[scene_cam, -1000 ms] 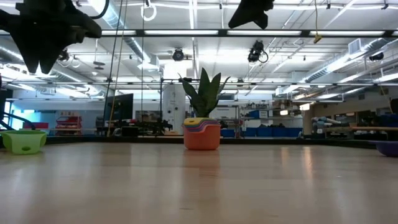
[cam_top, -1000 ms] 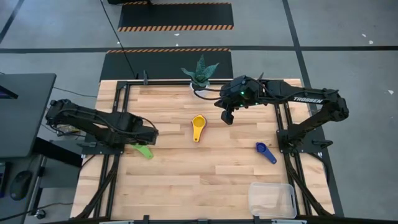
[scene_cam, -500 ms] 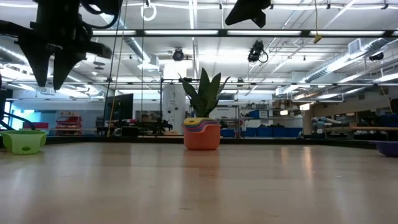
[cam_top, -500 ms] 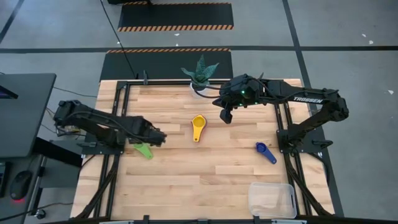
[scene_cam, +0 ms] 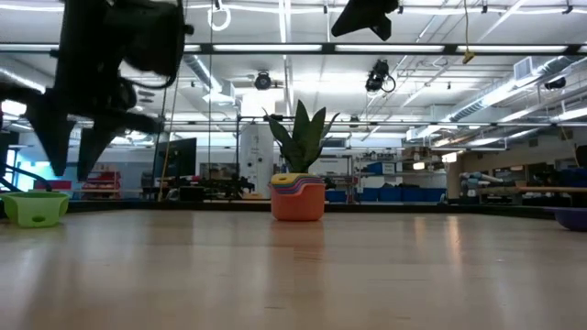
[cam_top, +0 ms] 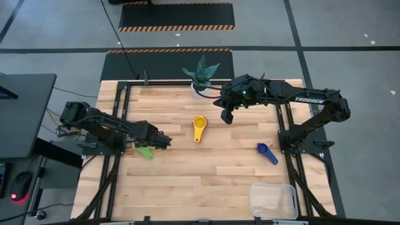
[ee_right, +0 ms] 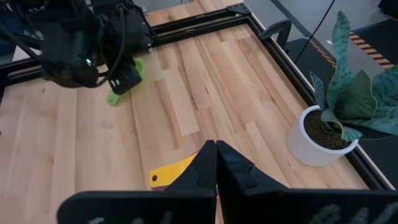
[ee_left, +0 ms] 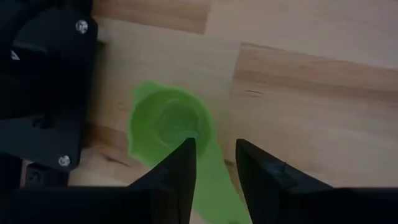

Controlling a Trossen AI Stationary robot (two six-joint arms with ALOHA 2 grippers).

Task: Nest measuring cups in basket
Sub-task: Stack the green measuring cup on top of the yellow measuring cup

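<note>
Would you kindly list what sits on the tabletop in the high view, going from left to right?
Green measuring cup → yellow measuring cup → blue measuring cup → clear basket. The potted plant overlaps the yellow cup's span, so I leave it out.

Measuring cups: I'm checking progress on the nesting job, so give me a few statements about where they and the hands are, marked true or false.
1. The clear basket holds no cups. True.
2. The left hand grips the green cup. False: its fingers are open above the cup's handle, nothing between them.
3. The yellow-topped cup stack stands on the table, apart from the basket. True.
4. The right hand is open. False: its fingers are shut together, holding nothing.
5. The blue cup sits inside the stack. False: it lies alone on the wood near the right arm's base.
</note>
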